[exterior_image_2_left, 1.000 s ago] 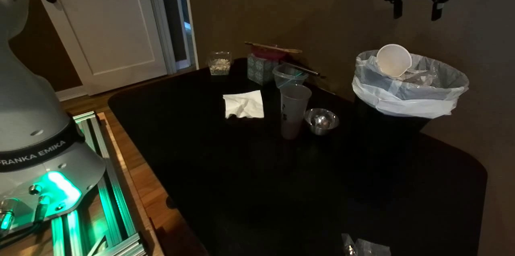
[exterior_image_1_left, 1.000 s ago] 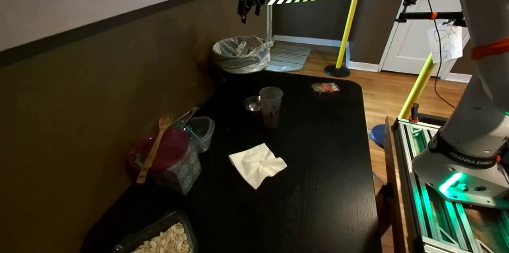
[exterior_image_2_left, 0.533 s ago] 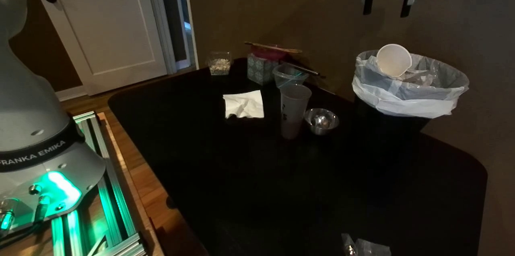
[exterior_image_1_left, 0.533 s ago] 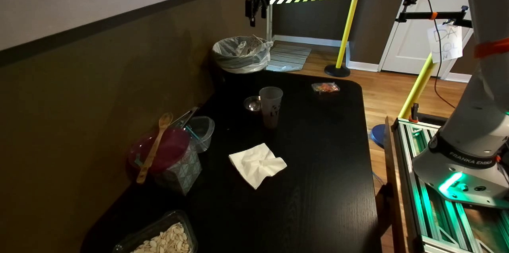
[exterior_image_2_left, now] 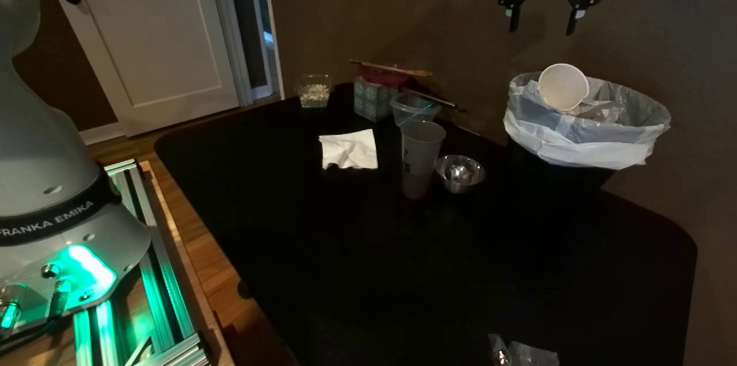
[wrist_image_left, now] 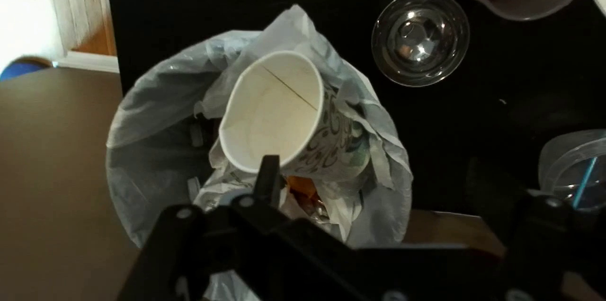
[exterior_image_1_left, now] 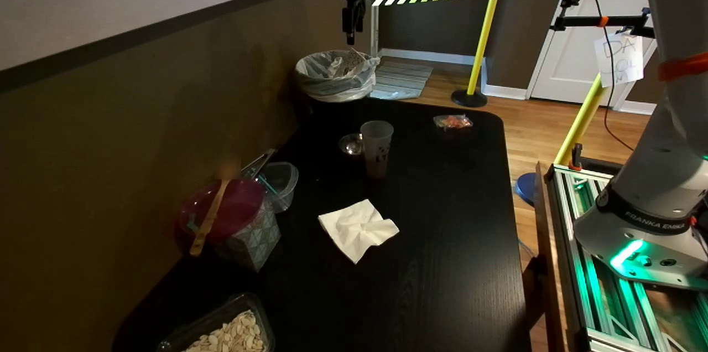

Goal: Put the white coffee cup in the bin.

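The white coffee cup (exterior_image_2_left: 563, 87) lies tilted on the rubbish inside the bin (exterior_image_2_left: 587, 150), its mouth facing up and outward. In the wrist view the cup (wrist_image_left: 272, 111) shows a printed pattern on its side and rests against the bin's pale liner (wrist_image_left: 142, 187). In an exterior view the bin (exterior_image_1_left: 336, 90) stands at the table's far end; the cup is hard to make out there. My gripper (exterior_image_2_left: 542, 32) is open and empty, in the air above the bin and cup, apart from both. One of its fingers (wrist_image_left: 269, 175) overlaps the cup's rim in the wrist view.
A see-through cup (exterior_image_1_left: 377, 150) and a metal bowl (exterior_image_2_left: 459, 174) stand on the table near the bin. A white napkin (exterior_image_1_left: 358, 228), a tissue box (exterior_image_2_left: 374, 99), a clear tub (exterior_image_1_left: 282, 183) and a candy pack (exterior_image_1_left: 453, 122) are also there. A wall runs behind.
My gripper has moved sideways above the bin, toward the cup's side, turned a little and come slightly lower. It stays open. The cup and bin have not moved.
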Tool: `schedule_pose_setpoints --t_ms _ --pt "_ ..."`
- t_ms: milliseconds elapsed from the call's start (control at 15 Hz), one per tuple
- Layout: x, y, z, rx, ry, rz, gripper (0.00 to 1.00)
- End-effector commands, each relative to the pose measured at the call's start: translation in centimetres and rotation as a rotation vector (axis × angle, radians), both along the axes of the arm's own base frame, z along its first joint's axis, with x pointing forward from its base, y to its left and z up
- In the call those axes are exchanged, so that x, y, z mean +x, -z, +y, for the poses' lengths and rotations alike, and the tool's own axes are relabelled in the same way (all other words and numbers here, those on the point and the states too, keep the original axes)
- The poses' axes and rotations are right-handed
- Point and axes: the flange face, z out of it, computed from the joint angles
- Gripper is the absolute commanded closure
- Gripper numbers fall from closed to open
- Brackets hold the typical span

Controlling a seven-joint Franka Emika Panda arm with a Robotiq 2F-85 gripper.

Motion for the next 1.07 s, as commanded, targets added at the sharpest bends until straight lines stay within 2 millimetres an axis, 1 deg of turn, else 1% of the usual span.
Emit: schedule_pose_setpoints --t_ms 0,133,267,400,467,600,733,867,1000 --pt "0.3 0.2 0.6 -0.002 -0.052 -0.001 0.00" --pt "0.6 0.3 1.0 -0.001 -0.063 -0.004 0.00" --pt "0.5 0.2 0.7 -0.003 -0.058 -0.008 0.00" --pt "2.5 0.9 2.7 -0.104 -0.191 0.028 0.00" --pt "3.4 1.7 4.4 -0.108 -0.236 0.051 0.00" --pt "5.9 2.8 9.1 -0.133 -0.333 0.058 0.00" --pt "7.3 3.9 13.7 -0.142 -0.422 0.100 0.00" --pt "8.2 5.2 18.1 -0.195 -0.476 0.170 0.00" --pt "8.3 5.7 22.4 -0.238 -0.507 0.240 0.00"
